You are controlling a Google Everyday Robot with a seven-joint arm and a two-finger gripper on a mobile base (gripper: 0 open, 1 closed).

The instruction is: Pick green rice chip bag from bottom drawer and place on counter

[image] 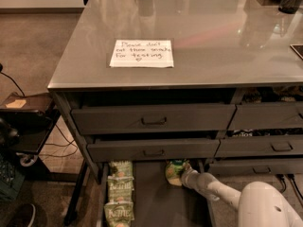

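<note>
Dark bottom drawer (151, 197), crinkly green bag (174, 169), claw (185, 177) beside

Pale green bags (120, 193) are lying in a column left of the gripper (185, 176), itself sitting low beneath shallow drawers (154, 118).

White claw (186, 177) at bright grn bag (173, 170) in dk grey drawer (151, 195), glossy grey counter (222, 37)
</note>
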